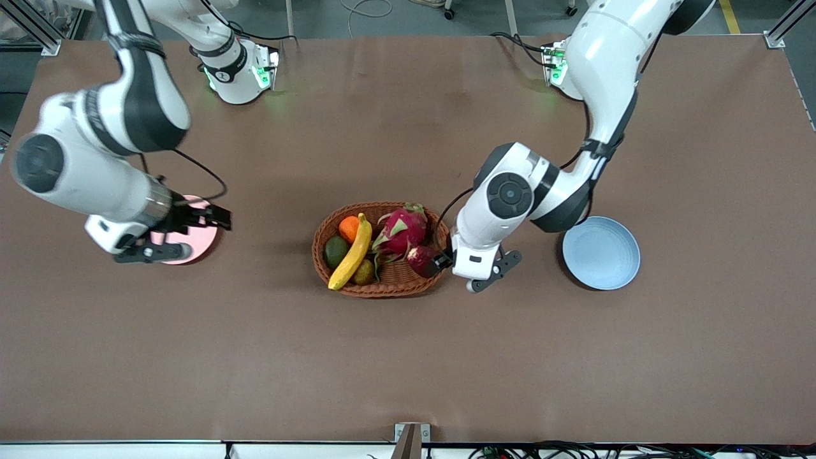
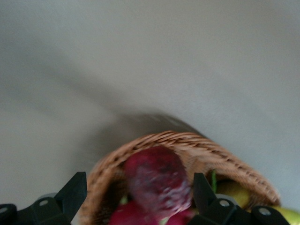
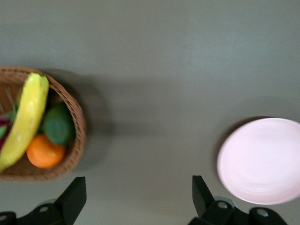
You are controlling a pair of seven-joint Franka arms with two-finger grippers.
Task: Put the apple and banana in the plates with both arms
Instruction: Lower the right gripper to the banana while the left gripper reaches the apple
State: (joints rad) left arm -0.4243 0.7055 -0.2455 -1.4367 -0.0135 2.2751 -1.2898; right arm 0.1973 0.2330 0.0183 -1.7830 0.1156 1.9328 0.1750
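Note:
The dark red apple (image 1: 421, 260) lies in the wicker basket (image 1: 382, 290) at its end toward the left arm. My left gripper (image 1: 437, 261) is still above that end. In the left wrist view its open fingers (image 2: 75, 193) stand on either side of the apple (image 2: 157, 180), not closed on it. The yellow banana (image 1: 352, 254) lies across the basket's other end and also shows in the right wrist view (image 3: 26, 119). My right gripper (image 1: 218, 220) is open and empty over the table by the pink plate (image 1: 199, 245), which also shows in the right wrist view (image 3: 262, 161). The blue plate (image 1: 600, 252) is empty beside the left arm.
The basket also holds a pink dragon fruit (image 1: 403, 231), an orange (image 1: 348, 228), a dark green avocado (image 1: 335, 250) and a small greenish fruit (image 1: 364, 273). The right arm's elbow hangs over the table's end near the pink plate.

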